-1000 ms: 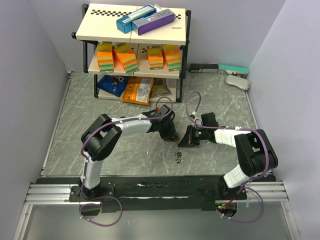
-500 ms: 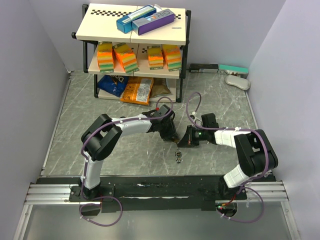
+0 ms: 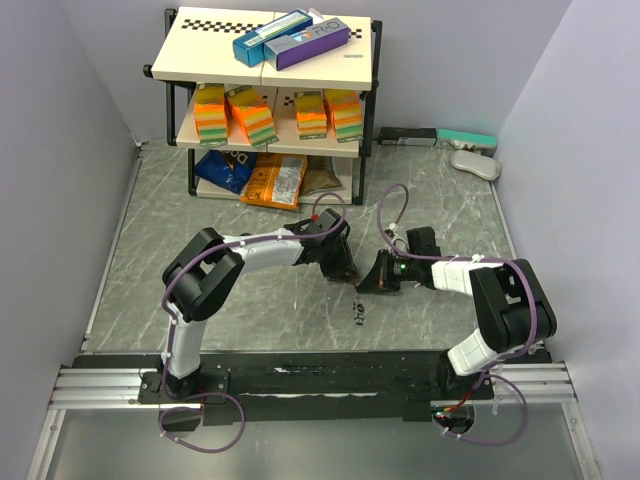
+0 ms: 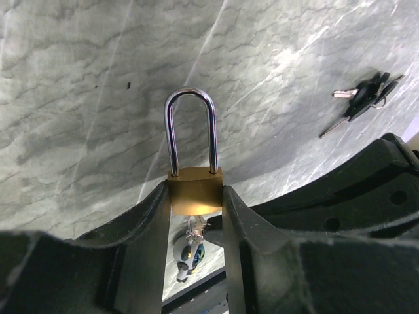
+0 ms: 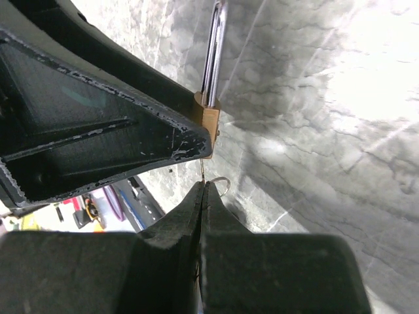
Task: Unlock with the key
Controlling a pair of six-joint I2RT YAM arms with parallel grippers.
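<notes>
My left gripper [image 3: 342, 268] sits just left of the table's middle, its two black fingers [image 4: 147, 226] clamped on the flanks of a small brass padlock [image 4: 195, 191]. Its tall polished steel shackle [image 4: 190, 131] points away from that wrist, and both legs look seated in the body, so I judge the lock not yet open. What the coming move hangs on is the lock's long axis: shackle at the far end, brass body in the middle, keyway face on the underside turned toward my right arm. In the right wrist view that axis lines up almost exactly with my right gripper [image 5: 203, 191], which is pinched tight on a thin silvery key [image 5: 204, 171] seen edge-on. The blade reaches the bottom of the brass body. Whether it is fully home in the keyway I cannot tell, since the left finger covers that face. The right arm is the nearer one and the one that must act: I expect a twist about that same axis while the left side holds the body steady. A spare bunch of dark-headed keys [image 3: 358, 315] lies loose farther from the arm bases, apart from both grippers. The grey marbled tabletop [image 3: 150, 260] looks smooth and hard. Pale walls close it in on three sides, and a black-framed shelf rack [image 3: 270, 60] stands at the back, well apart from the work.
</notes>
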